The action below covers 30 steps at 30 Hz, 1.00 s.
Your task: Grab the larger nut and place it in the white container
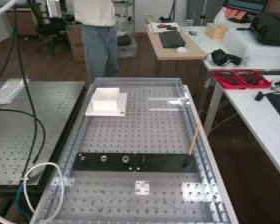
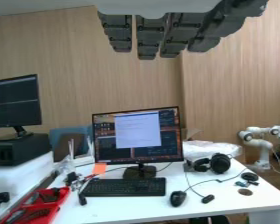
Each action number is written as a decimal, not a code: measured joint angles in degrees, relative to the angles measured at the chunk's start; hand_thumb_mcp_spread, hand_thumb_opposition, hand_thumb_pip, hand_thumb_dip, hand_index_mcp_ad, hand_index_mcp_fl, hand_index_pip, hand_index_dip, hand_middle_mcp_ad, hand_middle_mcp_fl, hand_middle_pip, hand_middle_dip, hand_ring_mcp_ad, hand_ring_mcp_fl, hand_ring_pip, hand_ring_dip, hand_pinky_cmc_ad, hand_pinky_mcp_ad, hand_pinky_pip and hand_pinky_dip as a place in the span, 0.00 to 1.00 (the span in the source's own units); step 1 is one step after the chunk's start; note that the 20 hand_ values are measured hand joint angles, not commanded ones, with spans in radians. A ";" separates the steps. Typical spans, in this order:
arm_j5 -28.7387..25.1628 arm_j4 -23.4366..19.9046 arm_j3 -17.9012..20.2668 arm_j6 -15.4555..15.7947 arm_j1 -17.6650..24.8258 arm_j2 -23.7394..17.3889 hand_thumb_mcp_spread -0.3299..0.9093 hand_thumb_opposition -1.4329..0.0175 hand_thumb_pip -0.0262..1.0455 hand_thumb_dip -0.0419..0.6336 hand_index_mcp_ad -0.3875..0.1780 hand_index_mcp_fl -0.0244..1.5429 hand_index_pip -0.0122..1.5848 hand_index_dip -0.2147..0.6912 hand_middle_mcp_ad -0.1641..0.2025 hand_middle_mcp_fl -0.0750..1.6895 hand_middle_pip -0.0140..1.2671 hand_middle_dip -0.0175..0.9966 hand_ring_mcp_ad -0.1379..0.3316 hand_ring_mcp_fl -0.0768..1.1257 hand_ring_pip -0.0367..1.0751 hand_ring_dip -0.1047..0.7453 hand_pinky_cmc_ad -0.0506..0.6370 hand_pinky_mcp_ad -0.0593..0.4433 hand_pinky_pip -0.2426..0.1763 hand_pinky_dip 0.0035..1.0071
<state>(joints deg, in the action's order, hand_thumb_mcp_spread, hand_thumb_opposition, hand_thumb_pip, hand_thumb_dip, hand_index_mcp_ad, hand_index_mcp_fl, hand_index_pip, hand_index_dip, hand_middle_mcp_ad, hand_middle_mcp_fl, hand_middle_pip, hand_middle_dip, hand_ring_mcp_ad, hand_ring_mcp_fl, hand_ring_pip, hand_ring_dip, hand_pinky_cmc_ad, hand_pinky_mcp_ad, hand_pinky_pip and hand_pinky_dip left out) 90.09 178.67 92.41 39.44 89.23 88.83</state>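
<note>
Hanging open in the wrist view, the hand (image 2: 149,37) has its fingers almost straight and side by side, gripping nothing and touching nothing in sight. In the high view, the larger nut (image 1: 104,158) stands on the black bar (image 1: 164,163) that lies across the desk (image 1: 117,136). The smaller nut (image 1: 82,158) is near it at nine o'clock and the bearing (image 1: 125,159) near it at three o'clock, each apart from it. The white container (image 1: 106,100) stands well apart from the larger nut, at twelve o'clock, on a flat white base (image 1: 119,112). A thin stick (image 1: 194,141) rises from the bar's three o'clock end, tilted toward one o'clock. Off the bar, at five o'clock from the bearing, a small white plate (image 1: 142,188) with dark holes lies on the desk. In the wrist view, a monitor (image 2: 137,135) is on a white desk (image 2: 127,204), with a keyboard (image 2: 124,187) in front of it, a mouse (image 2: 178,198) just beside the keyboard, and headphones (image 2: 219,163) near the monitor.
</note>
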 joint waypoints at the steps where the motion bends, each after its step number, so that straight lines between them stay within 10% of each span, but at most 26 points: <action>1: -0.03 0.00 0.05 0.04 0.01 -0.03 0.27 0.98 0.03 0.07 0.60 0.03 0.02 0.23 0.46 0.05 0.02 0.04 0.27 0.07 0.04 0.14 0.09 0.09 0.55 0.01; 5: -0.28 0.03 0.35 -0.03 0.04 -0.16 0.28 0.96 0.09 0.06 0.60 0.03 0.02 0.23 0.38 0.06 0.03 0.04 0.24 0.07 0.05 0.15 0.07 0.09 0.55 0.02; 8: -0.48 -0.04 0.74 -0.16 0.02 -0.33 0.41 0.81 0.41 0.13 0.59 0.03 0.04 0.23 0.33 0.11 0.07 0.08 0.24 0.06 0.07 0.16 0.10 0.16 0.55 0.18; 16: -0.94 -0.59 1.78 -0.32 -0.11 -0.80 0.43 0.53 0.44 0.14 0.56 0.04 0.07 0.23 0.34 0.12 0.10 0.20 0.38 0.07 0.11 0.24 0.39 0.54 0.48 0.47; 30: -5.83 -7.44 11.28 -0.94 -0.18 -2.70 0.43 0.45 0.55 0.18 0.56 0.05 0.08 0.20 0.42 0.15 0.11 0.23 0.49 0.08 0.12 0.26 0.53 0.67 0.40 0.56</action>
<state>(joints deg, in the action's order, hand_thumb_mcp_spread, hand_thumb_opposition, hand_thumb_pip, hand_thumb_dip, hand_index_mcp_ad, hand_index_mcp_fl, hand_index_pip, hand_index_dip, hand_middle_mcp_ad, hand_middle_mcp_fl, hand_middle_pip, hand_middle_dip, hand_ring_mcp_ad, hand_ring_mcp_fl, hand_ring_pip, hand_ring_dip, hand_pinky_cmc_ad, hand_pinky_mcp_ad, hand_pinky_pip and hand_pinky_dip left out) 84.26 171.23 103.68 38.50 89.05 86.13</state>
